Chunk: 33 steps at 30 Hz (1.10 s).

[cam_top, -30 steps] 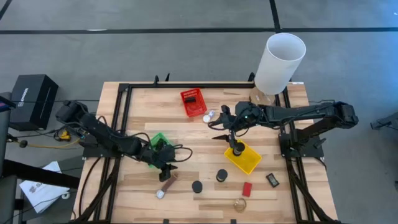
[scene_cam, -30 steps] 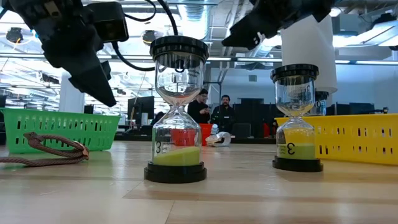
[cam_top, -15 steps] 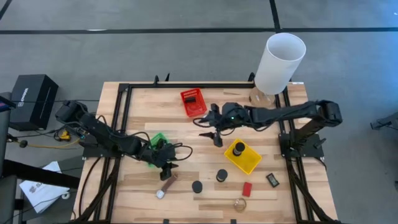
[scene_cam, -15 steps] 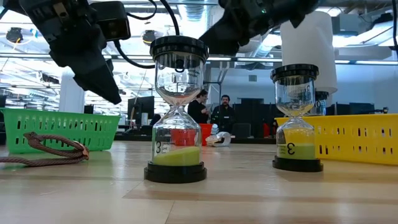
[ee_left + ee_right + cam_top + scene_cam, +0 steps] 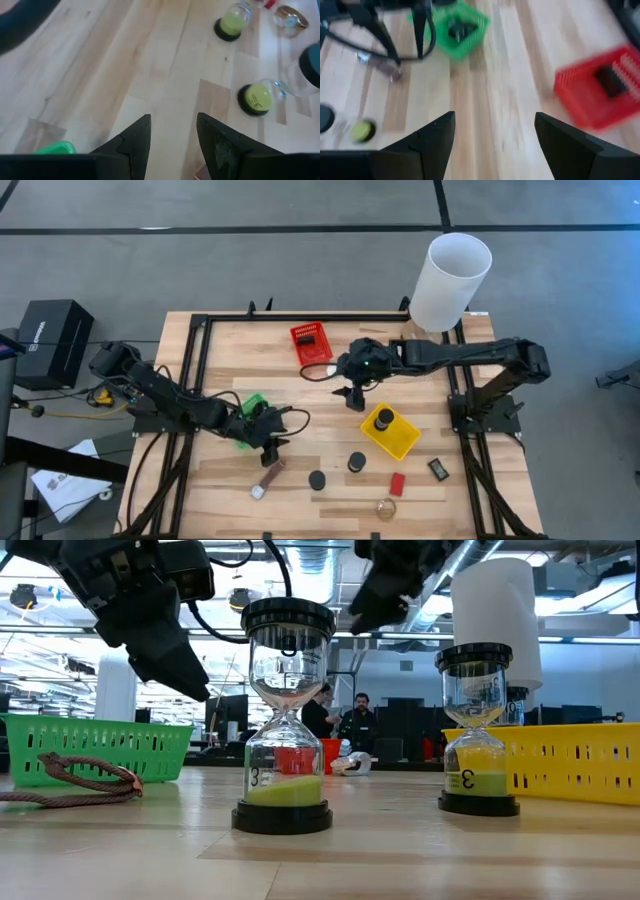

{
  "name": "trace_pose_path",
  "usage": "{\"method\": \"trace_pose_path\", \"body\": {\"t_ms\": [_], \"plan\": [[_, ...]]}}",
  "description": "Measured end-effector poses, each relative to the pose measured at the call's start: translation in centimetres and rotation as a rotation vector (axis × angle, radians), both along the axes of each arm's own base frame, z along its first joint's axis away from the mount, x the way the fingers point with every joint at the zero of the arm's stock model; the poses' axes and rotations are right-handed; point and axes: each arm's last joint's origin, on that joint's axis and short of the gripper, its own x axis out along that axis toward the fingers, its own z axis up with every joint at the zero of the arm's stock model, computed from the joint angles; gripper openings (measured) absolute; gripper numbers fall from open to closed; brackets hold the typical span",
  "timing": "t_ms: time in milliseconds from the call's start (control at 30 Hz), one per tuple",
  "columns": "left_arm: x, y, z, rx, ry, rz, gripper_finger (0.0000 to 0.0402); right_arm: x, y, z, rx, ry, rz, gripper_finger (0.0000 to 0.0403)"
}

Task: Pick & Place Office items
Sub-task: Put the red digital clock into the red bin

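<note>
The right gripper (image 5: 352, 402) hangs with jaws wide and empty between the red plastic basket (image 5: 311, 343) and the yellow plastic basket (image 5: 391, 432), likely seeking another item; the left gripper (image 5: 271, 446), jaws part-open and empty, hovers over the brown strap (image 5: 267, 477) beside the green plastic basket (image 5: 254, 408), seemingly lining up a grasp on the wooden desk (image 5: 220, 490).

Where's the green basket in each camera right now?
High: left of centre, green basket partly under the left arm.
Low: far left, behind the brown strap.
Left wrist: green corner beside this arm's fingers.
Right wrist: ahead across the table.
Shared landmark: left gripper beside it.

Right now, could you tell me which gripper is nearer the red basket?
Right. The right gripper hangs just beside the red basket; the left gripper is farther off, by the green basket.
</note>
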Motion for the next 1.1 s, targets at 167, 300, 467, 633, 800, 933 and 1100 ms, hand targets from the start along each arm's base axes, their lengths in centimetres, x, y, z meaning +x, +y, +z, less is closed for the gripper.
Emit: {"method": "trace_pose_path", "body": {"t_ms": [167,300,467,633,800,933,1100], "plan": [[0.0,0.0,0.0,0.028,-0.001,-0.026,0.0155,-0.8,1.2,0.6,0.083,0.109,-0.047,0.0264],[0.1,0.0,0.1,0.104,-0.002,-0.100,0.0155,-0.9,2.8,0.6,0.116,0.127,-0.034,0.0264],[0.1,0.0,0.1,0.178,-0.008,-0.146,0.0155,-0.9,6.0,-0.1,0.153,0.165,0.072,0.0264],[0.4,0.5,0.2,0.215,-0.011,-0.159,0.0155,-0.6,9.8,-1.5,0.147,0.214,0.187,0.0264],[0.7,1.3,0.2,0.213,-0.013,-0.125,0.0155,-0.2,13.5,-3.9,0.126,0.276,0.283,0.0264],[1.0,2.1,0.3,0.211,-0.017,-0.092,0.0155,-0.1,15.5,-5.0,0.113,0.301,0.334,0.0264],[1.4,3.2,0.3,0.209,-0.020,-0.045,0.0155,-0.4,17.0,-3.3,0.107,0.299,0.371,0.0264]]}}
